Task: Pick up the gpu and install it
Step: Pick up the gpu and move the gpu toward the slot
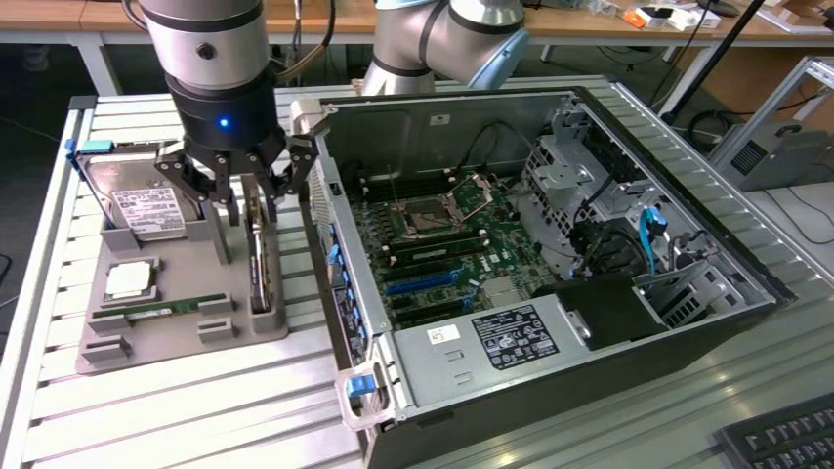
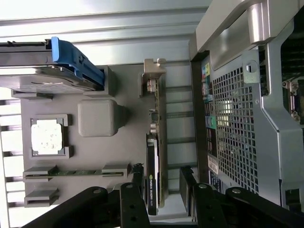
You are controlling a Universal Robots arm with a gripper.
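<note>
The hand (image 1: 248,200) hangs open, fingers spread to either side of the gpu (image 1: 262,266). The card stands on edge in a slot of the grey holder (image 1: 156,342) directly below the hand and is not yet gripped. It looks light and stiff but fragile. The safest hold is probably across its flat sides at the black cooler (image 2: 151,183), clear of the silver bracket (image 2: 154,78) and the bare board.

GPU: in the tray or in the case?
In the tray. The GPU stands on edge in its slot, outside the case; the open gripper straddles it.
</note>
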